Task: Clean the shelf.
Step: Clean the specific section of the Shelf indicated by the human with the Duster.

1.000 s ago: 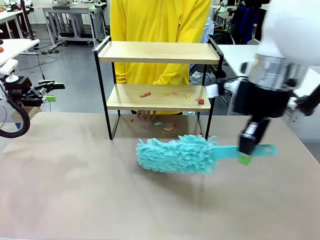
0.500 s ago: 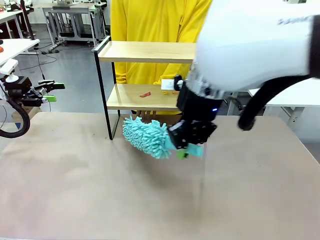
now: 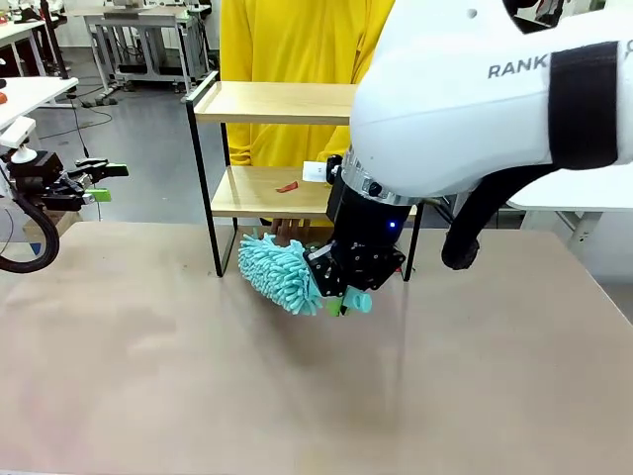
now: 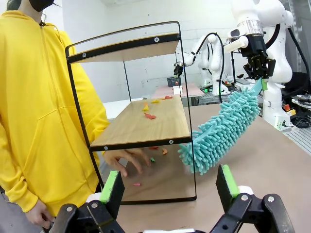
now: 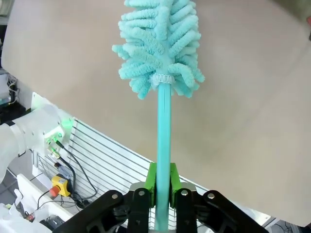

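- The right gripper (image 5: 163, 178), clamped on the duster (image 3: 282, 272) handle, should lift the head level with the lower board of the shelf (image 3: 297, 102).
- Sweep the scraps (image 4: 149, 115) gently outward; the left gripper (image 4: 169, 183) idles wide.

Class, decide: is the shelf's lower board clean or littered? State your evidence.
Littered: small red and yellow scraps lie on the shelf's lower board.

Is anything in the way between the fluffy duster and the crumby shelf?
Nothing visible is. The duster, in the right gripper, hangs just before the shelf, whose front is open. A person's hand rests under the lower board, not on it.
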{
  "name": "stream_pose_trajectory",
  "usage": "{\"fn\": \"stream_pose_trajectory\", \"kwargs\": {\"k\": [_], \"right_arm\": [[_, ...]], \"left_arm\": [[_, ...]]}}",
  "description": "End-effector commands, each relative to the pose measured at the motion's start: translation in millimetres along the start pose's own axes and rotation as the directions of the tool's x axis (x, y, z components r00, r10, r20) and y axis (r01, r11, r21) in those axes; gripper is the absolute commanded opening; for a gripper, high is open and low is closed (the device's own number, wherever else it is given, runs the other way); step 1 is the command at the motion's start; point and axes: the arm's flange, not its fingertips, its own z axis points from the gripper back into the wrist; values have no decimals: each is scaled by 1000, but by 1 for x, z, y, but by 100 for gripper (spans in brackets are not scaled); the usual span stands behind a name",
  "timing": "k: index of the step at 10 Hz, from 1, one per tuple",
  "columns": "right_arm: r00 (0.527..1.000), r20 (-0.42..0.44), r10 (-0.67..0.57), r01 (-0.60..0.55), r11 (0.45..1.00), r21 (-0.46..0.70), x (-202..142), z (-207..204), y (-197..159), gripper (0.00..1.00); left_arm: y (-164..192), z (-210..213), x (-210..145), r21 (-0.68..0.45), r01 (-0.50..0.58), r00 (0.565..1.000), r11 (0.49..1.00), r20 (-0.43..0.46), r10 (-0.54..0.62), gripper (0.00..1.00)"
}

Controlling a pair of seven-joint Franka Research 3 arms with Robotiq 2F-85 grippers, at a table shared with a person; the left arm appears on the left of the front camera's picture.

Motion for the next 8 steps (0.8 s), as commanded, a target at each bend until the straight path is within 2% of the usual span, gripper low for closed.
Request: {"fn": "stream_pose_trajectory", "kwargs": {"k": [1,3,5,8], "right_arm": [[1000,9,29,-29,1000,-10,-4,4,-5,13],[1000,2,-29,29,1000,-4,18,-9,13,13],[984,94,-148,153,987,-44,46,-23,47,13],[953,183,-241,253,966,-46,69,-48,87,13]], "left_arm": [[-1,-1,3,-6,15,1000,1000,8,-15,100],[-1,-1,3,-6,15,1000,1000,8,-15,100],[-1,-1,3,-6,15,1000,1000,8,-15,100],[-1,-1,3,-6,15,1000,1000,8,-15,100]]}}
